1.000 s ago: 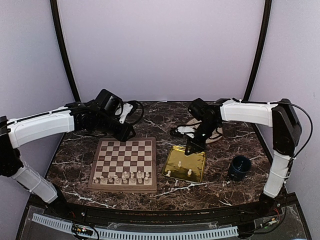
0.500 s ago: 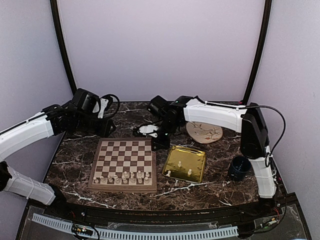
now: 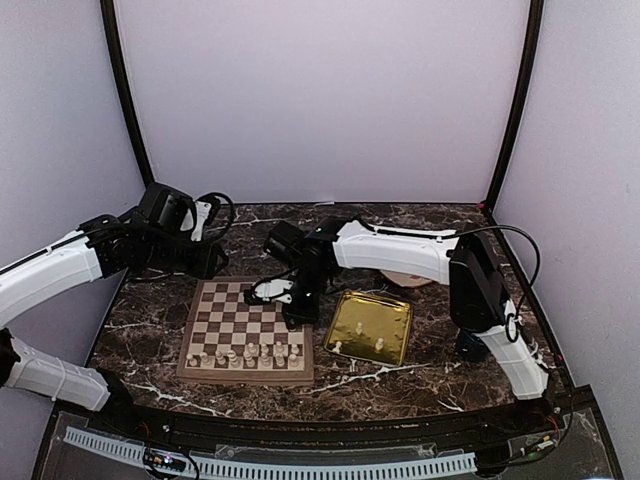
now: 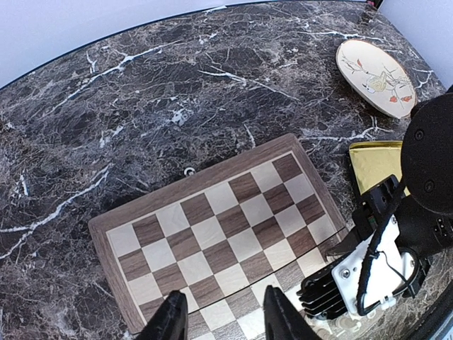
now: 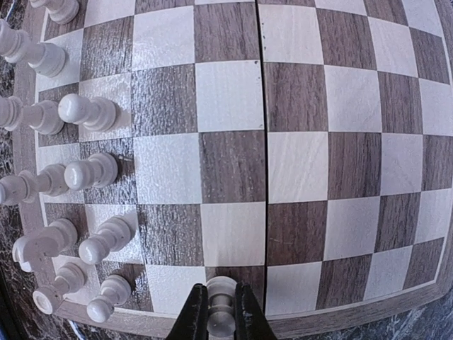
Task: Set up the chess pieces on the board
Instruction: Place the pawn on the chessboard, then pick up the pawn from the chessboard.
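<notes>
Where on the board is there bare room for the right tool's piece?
The board is bare across its middle and far rows, from the chess pieces to the far frame. The near rows are crowded; the right tool holds its piece at the right edge.

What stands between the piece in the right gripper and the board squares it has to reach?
Nothing visible does. The right gripper is shut on a piece at the edge of the board. The squares beside it are bare, and the other pieces stand in rows farther off.
</notes>
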Tool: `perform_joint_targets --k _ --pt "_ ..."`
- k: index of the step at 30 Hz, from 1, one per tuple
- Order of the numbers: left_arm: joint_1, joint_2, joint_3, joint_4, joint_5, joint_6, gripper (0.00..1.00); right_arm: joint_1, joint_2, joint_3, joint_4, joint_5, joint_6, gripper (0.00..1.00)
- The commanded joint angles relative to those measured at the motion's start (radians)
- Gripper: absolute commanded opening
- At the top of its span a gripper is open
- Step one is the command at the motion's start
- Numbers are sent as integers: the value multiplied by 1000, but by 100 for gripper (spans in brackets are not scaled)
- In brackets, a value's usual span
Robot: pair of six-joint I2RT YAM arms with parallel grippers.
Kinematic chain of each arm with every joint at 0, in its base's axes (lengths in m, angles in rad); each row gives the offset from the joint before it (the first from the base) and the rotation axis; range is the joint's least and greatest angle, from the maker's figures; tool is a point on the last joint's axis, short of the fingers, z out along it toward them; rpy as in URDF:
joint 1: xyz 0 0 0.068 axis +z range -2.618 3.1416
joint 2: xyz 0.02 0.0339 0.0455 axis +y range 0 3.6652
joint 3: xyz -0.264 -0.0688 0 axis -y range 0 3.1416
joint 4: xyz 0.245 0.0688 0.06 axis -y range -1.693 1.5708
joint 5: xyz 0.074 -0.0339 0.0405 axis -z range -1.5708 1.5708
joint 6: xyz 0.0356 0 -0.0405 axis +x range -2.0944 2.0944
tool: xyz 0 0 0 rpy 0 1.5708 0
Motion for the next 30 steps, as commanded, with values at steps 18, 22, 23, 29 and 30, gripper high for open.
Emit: perform_joint_targets --k 18,22,23,29,30 --pt "-89 276 90 -8 237 120 41 -276 -535 -589 225 -145 30 29" --pt "-152 416 182 -65 219 130 39 -370 -655 -825 336 -167 30 29" --pt "-162 445 201 -67 222 131 39 -391 -680 -874 367 -179 30 29" --pt "-207 604 327 -124 219 146 39 -458 -765 -1068 512 -177 36 29" --pt "-211 622 343 -132 221 151 39 -463 -765 -1065 509 -176 34 30"
